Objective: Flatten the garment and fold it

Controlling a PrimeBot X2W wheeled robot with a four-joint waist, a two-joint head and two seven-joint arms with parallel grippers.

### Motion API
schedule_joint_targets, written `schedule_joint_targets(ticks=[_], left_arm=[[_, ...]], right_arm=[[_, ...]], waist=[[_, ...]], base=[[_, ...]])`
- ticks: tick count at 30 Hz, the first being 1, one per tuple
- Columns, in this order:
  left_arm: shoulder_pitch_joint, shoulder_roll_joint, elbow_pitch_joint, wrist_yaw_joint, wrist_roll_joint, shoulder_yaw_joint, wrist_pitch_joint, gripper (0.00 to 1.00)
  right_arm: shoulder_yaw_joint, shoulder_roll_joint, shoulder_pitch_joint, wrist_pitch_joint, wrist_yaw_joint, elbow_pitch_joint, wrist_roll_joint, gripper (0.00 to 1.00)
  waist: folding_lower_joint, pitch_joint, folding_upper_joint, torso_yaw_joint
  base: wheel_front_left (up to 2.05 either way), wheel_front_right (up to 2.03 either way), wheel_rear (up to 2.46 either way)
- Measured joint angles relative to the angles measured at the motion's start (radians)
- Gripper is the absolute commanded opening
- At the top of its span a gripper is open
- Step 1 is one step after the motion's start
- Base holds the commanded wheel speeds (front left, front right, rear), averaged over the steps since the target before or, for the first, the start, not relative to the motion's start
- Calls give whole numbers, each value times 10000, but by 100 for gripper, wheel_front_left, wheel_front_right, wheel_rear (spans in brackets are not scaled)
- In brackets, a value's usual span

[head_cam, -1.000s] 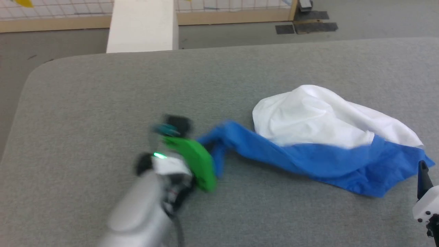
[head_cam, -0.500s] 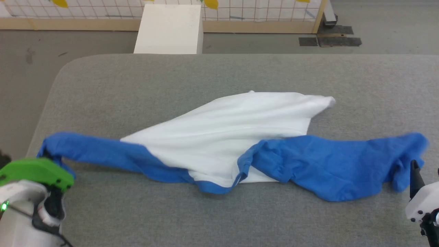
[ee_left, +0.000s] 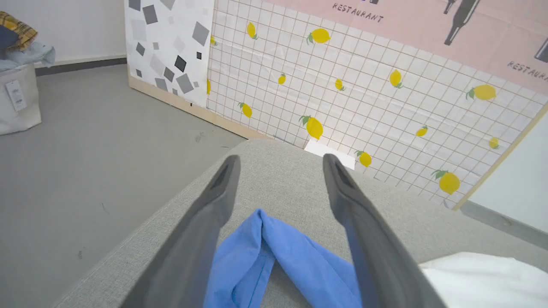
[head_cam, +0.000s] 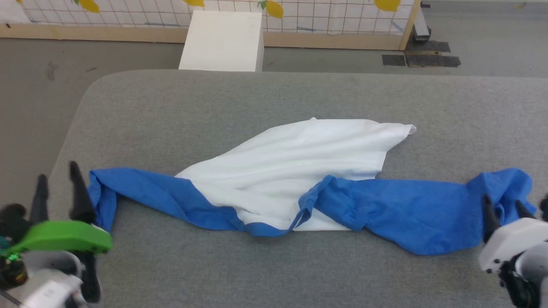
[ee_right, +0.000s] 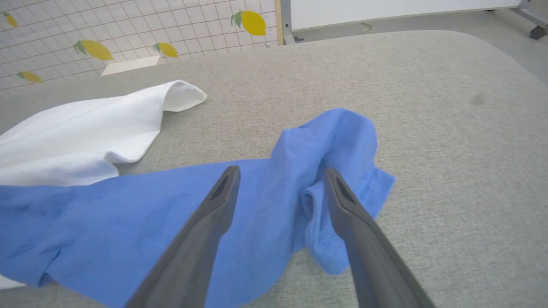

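Left claw: at the near left corner of the worktop, fingers pointing away from the robot. Released, fingers spread wide, nothing pinched. In the left wrist view the left claw straddles the folded end of the left sleeve, which lies on the cloth surface between the two fingers. I cannot tell whether it touches either finger.

Right claw: at the near right edge, fingers also pointing away. Likewise released and spread. In the right wrist view the right claw stands over the bunched end of the right sleeve, and the cuff folds lie by the right-hand finger.

Garment: lies across the middle of the worktop, stretched left to right between the claws. The left sleeve and right sleeve are bright blue, drawn out sideways along the near side, creased and partly twisted. The blue neckline trim sits near centre. The white body rises behind the sleeves in a slanted, wrinkled wedge, and its far right corner is curled.

Beyond the worktop: a white box on the grey floor, and a lemon-print panel behind it.
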Motion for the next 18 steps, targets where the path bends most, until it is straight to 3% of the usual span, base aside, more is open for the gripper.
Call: schedule_joint_targets(ticks=[5, 10, 18], left_arm=[[784, -961, -1097, -336, 1524, 79, -50, 100], [1198, -1774, -1212, -882, 2178, 251, -50, 100], [984, -2224, -1440, -1469, 3110, 353, -52, 100]], right_arm=[[1413, 12, -57, 681, 0, -115, -136, 100], [2621, -178, -1197, 2437, 2, 546, -874, 100], [3914, -1145, -3012, 4606, 0, 2255, -1687, 100]], waist=[[0, -20, 0, 121], [0, 138, 0, 161], [0, 579, 0, 513]], base=[[0, 0, 0], [0, 0, 0], [0, 0, 0]])
